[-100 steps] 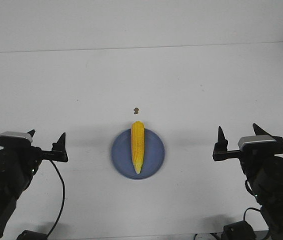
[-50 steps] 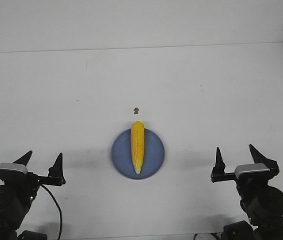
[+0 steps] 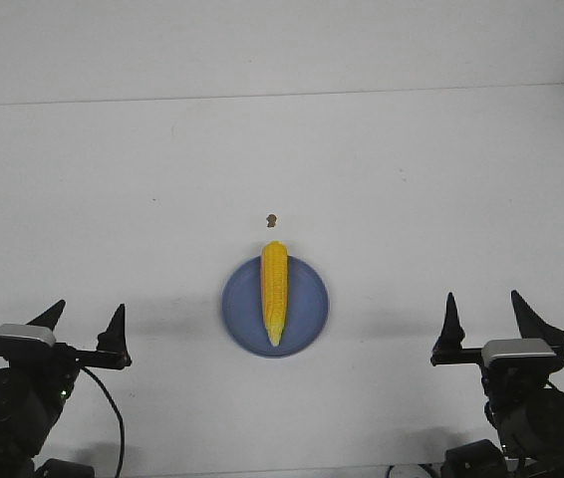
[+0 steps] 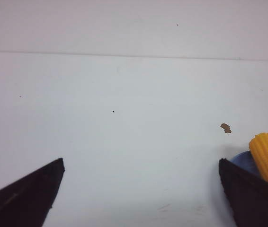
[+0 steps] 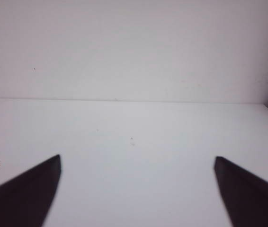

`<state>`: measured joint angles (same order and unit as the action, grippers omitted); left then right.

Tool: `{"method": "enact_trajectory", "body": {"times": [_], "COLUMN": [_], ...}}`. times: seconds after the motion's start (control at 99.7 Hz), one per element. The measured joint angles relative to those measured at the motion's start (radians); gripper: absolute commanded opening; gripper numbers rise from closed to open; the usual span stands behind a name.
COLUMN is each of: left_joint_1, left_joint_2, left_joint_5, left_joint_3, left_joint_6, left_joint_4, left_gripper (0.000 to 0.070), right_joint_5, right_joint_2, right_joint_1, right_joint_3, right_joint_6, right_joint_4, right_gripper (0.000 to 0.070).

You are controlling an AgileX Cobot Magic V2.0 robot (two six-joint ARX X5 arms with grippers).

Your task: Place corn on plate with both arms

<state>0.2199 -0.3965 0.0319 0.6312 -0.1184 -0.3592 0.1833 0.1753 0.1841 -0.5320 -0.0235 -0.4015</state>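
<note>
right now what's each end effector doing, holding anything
Left end effector: open, holding nothing.
Right end effector: open, holding nothing.
The corn lies on the plate.

Yellow corn (image 3: pixel 275 291) lies lengthwise across the round blue plate (image 3: pixel 307 317), thick end poking just over the far rim, tapered tip pointing toward the robot.

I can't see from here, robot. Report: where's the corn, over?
Left gripper and right gripper: jaws open, empty, either side of the plate. Corn lying on plate, thick end over far rim. Nothing in the way.
</note>
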Motion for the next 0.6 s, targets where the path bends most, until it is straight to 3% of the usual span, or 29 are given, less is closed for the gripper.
{"method": "enact_trajectory", "body": {"times": [0.11,0.251,0.602], "left_joint_1": [0.000,0.000,0.000], "left_joint_2": [0.001,0.001,0.001], "left_joint_5": [0.000,0.000,0.000], "left_joint_3": [0.000,0.000,0.000], "left_joint_6": [0.000,0.000,0.000], "left_joint_4": [0.000,0.000,0.000], "left_gripper": [0.0269,0.0000,0.0008], "right_joint_5": [0.000,0.000,0.000], "right_joint_2": [0.000,0.000,0.000], "right_joint_1": [0.000,0.000,0.000], "right_joint_3": [0.000,0.000,0.000], "right_joint_6": [0.000,0.000,0.000], "right_joint_4": [-0.005,-0.005,-0.005], "right_gripper": [0.0123,0.0025,0.0019]}}
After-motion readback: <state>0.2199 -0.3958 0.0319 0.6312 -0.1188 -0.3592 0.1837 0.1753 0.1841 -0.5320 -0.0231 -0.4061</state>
